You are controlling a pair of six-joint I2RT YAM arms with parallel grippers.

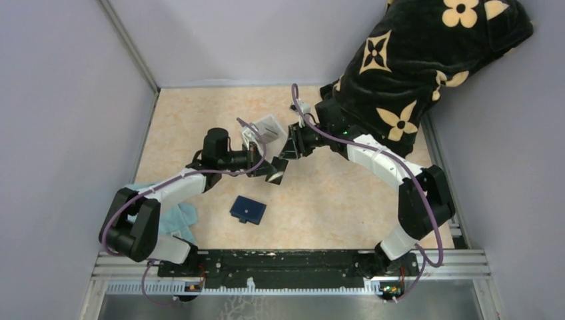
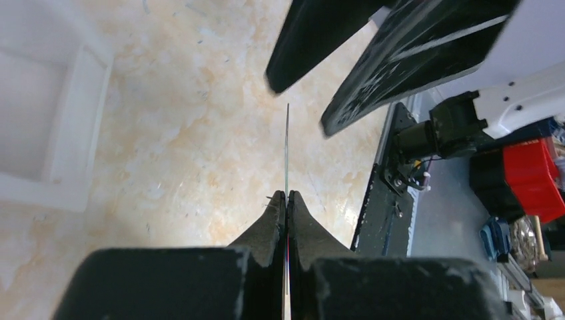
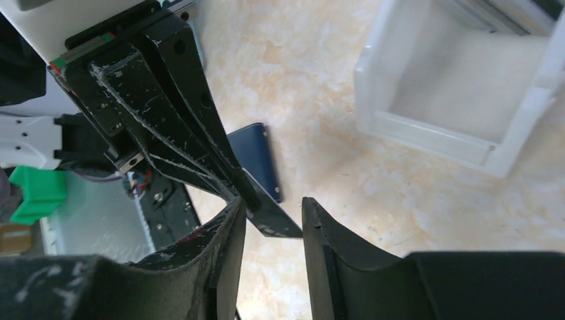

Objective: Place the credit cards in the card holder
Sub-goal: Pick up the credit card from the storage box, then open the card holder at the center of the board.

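My left gripper (image 2: 287,195) is shut on a thin credit card (image 2: 287,147), seen edge-on and sticking straight out past the fingertips. In the right wrist view that dark card (image 3: 276,217) reaches into the gap of my right gripper (image 3: 272,207), whose jaws stand open around its tip. Both grippers meet above the middle of the table, left gripper (image 1: 268,171) facing right gripper (image 1: 285,153). The navy card holder (image 1: 248,210) lies shut and flat on the table nearer the bases, also seen behind the card (image 3: 256,160).
A white plastic tray (image 1: 264,129) stands just behind the grippers, at the left (image 2: 60,127) in the left wrist view. A light blue cloth (image 1: 178,218) lies by the left arm's base. A black flowered fabric (image 1: 426,60) fills the back right corner.
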